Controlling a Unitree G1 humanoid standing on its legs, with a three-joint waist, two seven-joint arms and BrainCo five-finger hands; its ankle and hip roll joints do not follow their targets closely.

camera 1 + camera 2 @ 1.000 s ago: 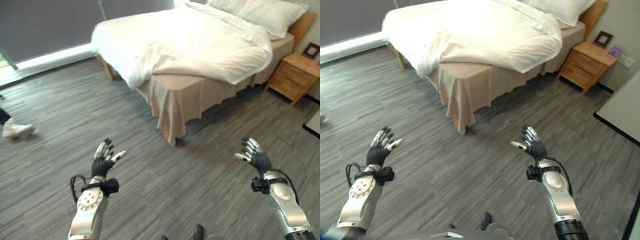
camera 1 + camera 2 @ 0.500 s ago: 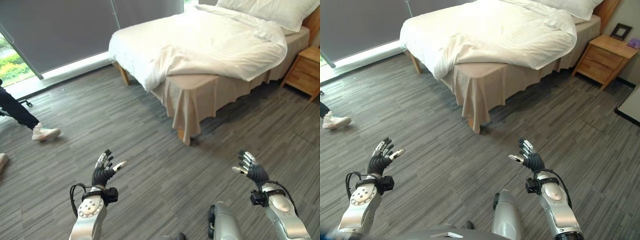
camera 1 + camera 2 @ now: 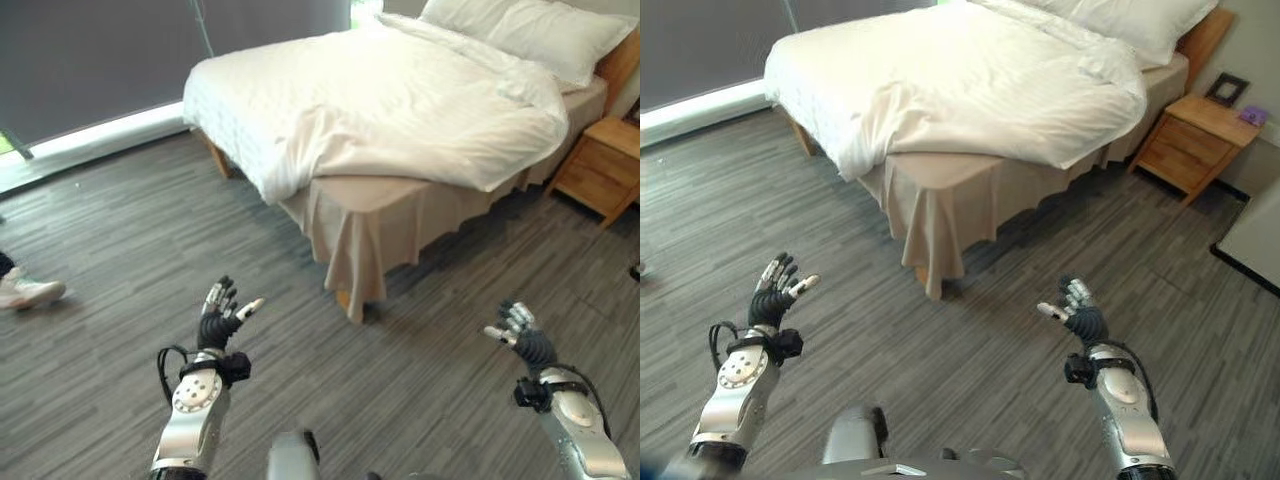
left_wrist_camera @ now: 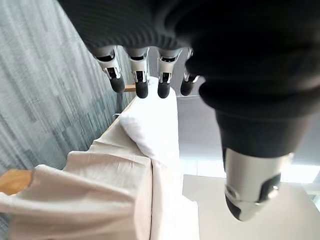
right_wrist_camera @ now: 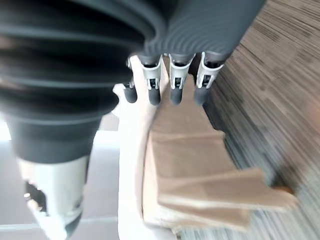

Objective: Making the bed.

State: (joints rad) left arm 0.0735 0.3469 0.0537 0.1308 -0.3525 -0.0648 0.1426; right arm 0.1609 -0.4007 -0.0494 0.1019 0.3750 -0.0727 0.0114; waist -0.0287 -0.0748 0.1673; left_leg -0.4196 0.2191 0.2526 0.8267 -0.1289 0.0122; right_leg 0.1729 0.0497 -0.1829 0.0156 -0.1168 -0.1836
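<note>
Left robot hand (image 3: 222, 312) and right robot hand (image 3: 522, 333) held over floor (image 3: 120, 240), fingers relaxed, nothing grasped. White duvet (image 3: 400, 100) rumpled, folded back from bed's (image 3: 940, 215) near corner. 2 pillows (image 3: 530, 28) at headboard end.

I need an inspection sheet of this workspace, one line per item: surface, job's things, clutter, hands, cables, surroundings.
Surface: grey plank floor, bare in front of the robot.
Job's things: bed; white duvet rumpled, its corner turned back over the beige sheet; pillows at the head.
Clutter: nothing seen.
Hands: left hand and right hand open, raised over the floor, apart from the bed, holding nothing.
Cables: black cables looped at both robot wrists.
Surroundings: wooden nightstand with picture frame; a person's shoe at the left edge.
</note>
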